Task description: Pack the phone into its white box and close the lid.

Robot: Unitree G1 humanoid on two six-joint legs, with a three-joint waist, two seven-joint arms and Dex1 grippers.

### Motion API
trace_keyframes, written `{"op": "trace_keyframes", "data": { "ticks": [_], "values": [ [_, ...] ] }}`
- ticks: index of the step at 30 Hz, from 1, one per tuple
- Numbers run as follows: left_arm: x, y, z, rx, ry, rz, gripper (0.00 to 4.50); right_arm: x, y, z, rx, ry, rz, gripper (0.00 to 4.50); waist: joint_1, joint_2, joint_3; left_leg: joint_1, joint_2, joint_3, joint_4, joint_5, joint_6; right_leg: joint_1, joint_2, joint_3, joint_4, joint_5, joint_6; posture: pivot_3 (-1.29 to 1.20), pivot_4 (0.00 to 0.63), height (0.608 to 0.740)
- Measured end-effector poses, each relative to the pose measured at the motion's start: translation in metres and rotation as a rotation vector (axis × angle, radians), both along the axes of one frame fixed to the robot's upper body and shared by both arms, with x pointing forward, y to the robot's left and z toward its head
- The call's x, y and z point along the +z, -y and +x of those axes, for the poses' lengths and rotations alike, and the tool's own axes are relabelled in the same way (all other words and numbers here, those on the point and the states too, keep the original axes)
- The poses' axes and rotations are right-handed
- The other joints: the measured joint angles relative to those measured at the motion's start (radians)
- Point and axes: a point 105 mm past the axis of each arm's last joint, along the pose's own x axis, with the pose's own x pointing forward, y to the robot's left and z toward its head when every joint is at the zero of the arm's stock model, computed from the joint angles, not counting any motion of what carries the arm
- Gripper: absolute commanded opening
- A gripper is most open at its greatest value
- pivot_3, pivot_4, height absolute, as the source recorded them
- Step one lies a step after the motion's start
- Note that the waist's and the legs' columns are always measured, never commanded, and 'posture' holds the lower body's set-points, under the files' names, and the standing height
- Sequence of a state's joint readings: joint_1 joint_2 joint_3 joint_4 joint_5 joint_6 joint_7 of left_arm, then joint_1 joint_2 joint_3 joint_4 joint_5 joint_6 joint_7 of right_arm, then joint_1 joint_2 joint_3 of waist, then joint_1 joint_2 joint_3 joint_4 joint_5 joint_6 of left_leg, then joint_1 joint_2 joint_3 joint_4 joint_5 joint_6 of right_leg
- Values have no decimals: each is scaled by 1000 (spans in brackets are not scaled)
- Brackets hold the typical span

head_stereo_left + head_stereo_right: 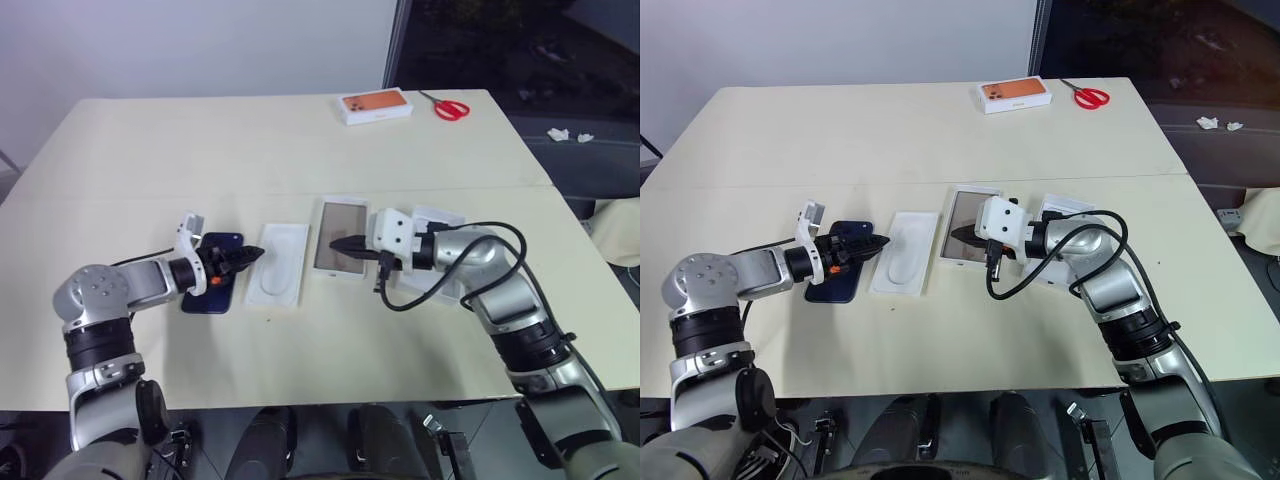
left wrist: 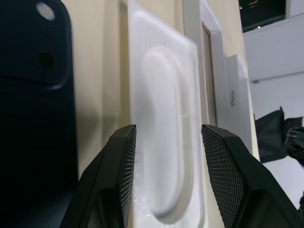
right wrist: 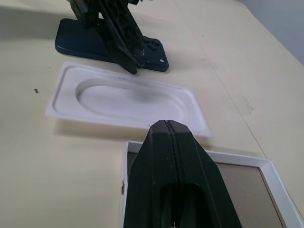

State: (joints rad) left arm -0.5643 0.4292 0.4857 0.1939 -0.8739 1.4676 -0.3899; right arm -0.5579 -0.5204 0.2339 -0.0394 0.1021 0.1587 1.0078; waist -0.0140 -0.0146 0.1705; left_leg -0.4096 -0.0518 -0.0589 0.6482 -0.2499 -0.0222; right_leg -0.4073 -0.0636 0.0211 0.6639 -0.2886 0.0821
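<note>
The dark blue phone [image 1: 208,300] lies flat on the table, partly under my left gripper [image 1: 255,255]. That gripper is open, and its tips reach over the phone's edge toward a white insert with an oval recess [image 1: 280,265]. Nothing sits between its fingers [image 2: 123,156]. The white box [image 1: 342,201] with a tan floor lies right of the insert. My right gripper [image 1: 335,243] is shut and hovers over the box, holding nothing. The lid [image 1: 440,215] lies further right, mostly hidden under my right arm.
An orange-topped box [image 1: 375,106] and red-handled scissors [image 1: 452,108] sit at the table's far right corner. A black cable [image 1: 430,290] loops from my right wrist back along my right arm. The table's right edge runs well to the right of the lid.
</note>
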Motion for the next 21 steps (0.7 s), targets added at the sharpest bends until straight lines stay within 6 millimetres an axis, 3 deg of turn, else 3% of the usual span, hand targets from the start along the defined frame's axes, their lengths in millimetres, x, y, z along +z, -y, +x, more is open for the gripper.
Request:
{"op": "trace_keyframes", "data": {
  "ticks": [12,21],
  "values": [
    [-3,-3,4,28,6,20,2275,0,0,0,-2,1,2,0,1,0,0,0,0,0,0,0,0,0,0,0,0,0,0,0,150,740],
    [-11,14,6,-17,-22,15,2275,1,-1,1,-6,5,6,0,1,0,0,0,0,0,0,0,0,0,0,0,0,0,0,0,150,740]
  ]
}}
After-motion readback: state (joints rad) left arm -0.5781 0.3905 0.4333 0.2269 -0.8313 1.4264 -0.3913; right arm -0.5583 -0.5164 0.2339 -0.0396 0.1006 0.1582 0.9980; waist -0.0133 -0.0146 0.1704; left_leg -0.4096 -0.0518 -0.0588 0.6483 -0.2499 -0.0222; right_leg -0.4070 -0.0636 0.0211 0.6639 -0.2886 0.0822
